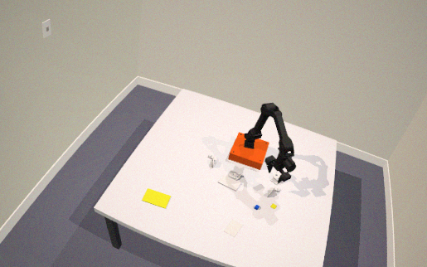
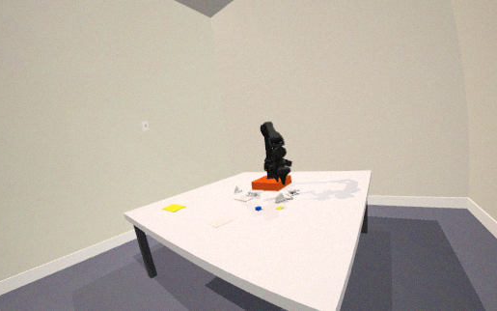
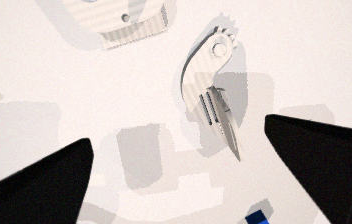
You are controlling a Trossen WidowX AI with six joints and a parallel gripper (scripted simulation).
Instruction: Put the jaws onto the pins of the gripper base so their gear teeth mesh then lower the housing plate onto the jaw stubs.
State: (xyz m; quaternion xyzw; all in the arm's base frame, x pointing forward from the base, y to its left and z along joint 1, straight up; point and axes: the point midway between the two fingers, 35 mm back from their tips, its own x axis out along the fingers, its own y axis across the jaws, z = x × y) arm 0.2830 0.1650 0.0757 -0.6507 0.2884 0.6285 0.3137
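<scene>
My gripper (image 1: 277,171) (image 2: 283,181) (image 3: 180,134) is open and empty above the table. One pale jaw (image 1: 274,192) (image 2: 283,198) (image 3: 197,82) lies below and between the spread fingers in the wrist view, its gear teeth and round hole at the upper end. A pale rounded part with a small hole (image 3: 112,21) lies behind it, cut off by the wrist view's top edge; whether it is the housing plate or the base, I cannot tell. The other jaw (image 1: 211,161) (image 2: 236,190) lies farther left. Between them is a white piece (image 1: 226,182) (image 2: 242,198) with a rounded part on it.
The arm stands on an orange box (image 1: 245,159) (image 2: 265,185). A blue block (image 1: 257,207) (image 2: 258,209) (image 3: 257,218) and a small yellow piece (image 1: 274,206) (image 2: 280,208) lie in front. A yellow sheet (image 1: 157,198) (image 2: 174,208) is at the left, a pale square (image 1: 233,228) (image 2: 221,222) near the front.
</scene>
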